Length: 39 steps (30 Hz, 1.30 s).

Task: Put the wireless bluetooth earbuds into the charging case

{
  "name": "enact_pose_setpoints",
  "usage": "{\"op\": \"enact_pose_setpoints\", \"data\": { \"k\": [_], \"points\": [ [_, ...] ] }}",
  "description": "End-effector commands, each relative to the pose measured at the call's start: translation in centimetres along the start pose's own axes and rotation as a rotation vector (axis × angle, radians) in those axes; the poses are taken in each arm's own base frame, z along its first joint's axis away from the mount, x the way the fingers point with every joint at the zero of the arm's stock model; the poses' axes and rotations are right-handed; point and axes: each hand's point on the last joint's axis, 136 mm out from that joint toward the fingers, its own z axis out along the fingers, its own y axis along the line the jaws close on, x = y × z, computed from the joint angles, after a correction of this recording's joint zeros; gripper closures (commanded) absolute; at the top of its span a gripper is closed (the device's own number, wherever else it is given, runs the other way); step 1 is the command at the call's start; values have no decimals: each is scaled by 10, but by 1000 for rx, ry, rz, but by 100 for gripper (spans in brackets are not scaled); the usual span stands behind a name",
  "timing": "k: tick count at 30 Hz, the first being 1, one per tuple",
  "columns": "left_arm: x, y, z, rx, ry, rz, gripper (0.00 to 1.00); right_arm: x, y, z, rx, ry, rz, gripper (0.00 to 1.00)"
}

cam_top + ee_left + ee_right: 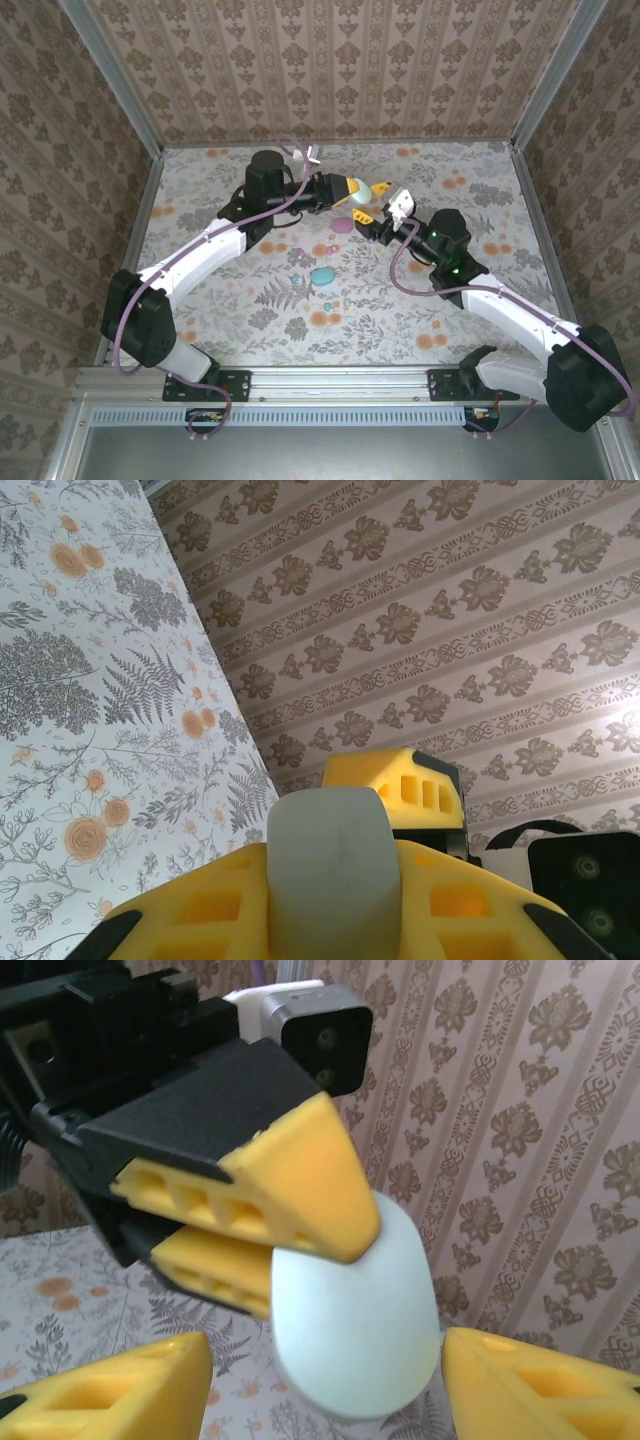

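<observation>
My station is a lab test cell: wallpapered panels (340, 60) in aluminium framing (115, 75) enclose the floral-covered bench (250, 320), metal rail (340, 378) at near edge.

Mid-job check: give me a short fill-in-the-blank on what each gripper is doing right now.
1. The left gripper is ____ on the pale mint case.
2. The right gripper stands ____, one finger on each side of that case.
3. The blue case lies on the table, touched by ____ gripper.
Missing words: shut; open; neither.
</observation>
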Motion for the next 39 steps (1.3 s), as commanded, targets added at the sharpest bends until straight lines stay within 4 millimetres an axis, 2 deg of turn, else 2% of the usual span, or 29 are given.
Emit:
{"op": "enact_pose_setpoints", "data": {
  "k": [1,8,19,39],
  "points": [
    [-2,-24,-8,63,-6,33,96,-23,-6,5,-3,-82,17,37],
    [-1,-26,-9,71,-1,34,96,-23,-8,5,-34,-96,25,46],
    [-2,-27,-9,76,-4,32,96,-28,-13,4,-20,-132,31,44],
    [0,-32,-11,85,-4,40,96,-29,-15,9,-26,-132,46,51]
  ]
}}
